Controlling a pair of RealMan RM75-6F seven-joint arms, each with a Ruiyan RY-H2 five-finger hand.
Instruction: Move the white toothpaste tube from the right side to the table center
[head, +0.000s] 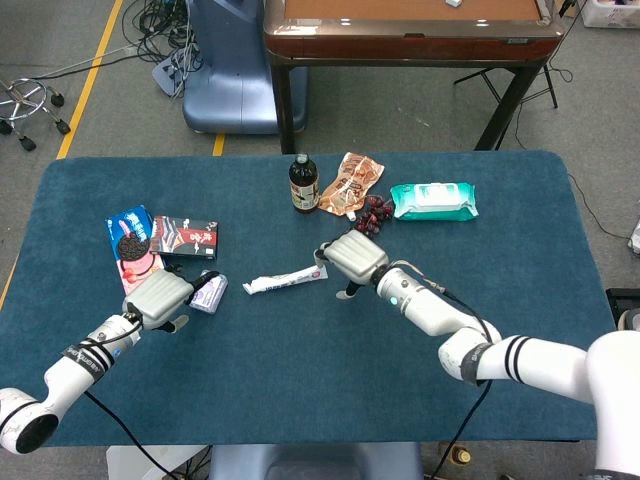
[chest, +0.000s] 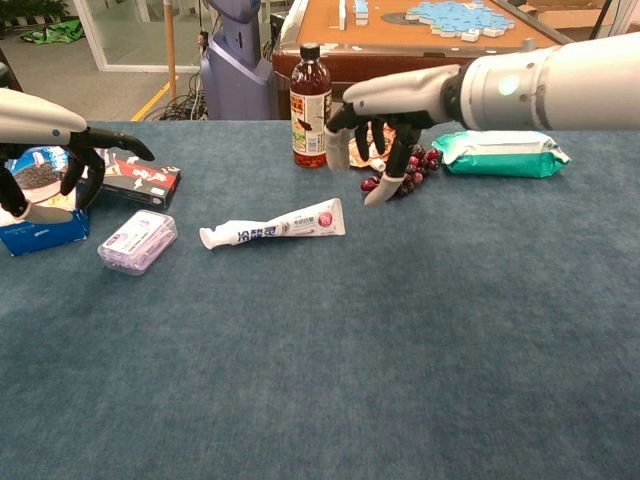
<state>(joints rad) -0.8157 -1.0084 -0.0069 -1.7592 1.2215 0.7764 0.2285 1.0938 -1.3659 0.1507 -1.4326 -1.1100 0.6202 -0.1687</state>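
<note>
Toothpaste tube (head: 285, 281) lies flat on the blue table (head: 300, 380), near the middle, cap pointing toward the left side, crimped end just beside the right hand (head: 356, 258). That hand hovers above the cloth, fingers (chest: 385, 187) spread and hanging down, gripping nothing. Over on the left, the left hand (head: 160, 297) sits low with fingers loosely apart and holds nothing, right by a small purple box (chest: 138, 240). Behind the tube stand a bottle (chest: 311, 105), a bunch of grapes (chest: 405, 172) and a green wipes pack (chest: 500, 152)
</note>
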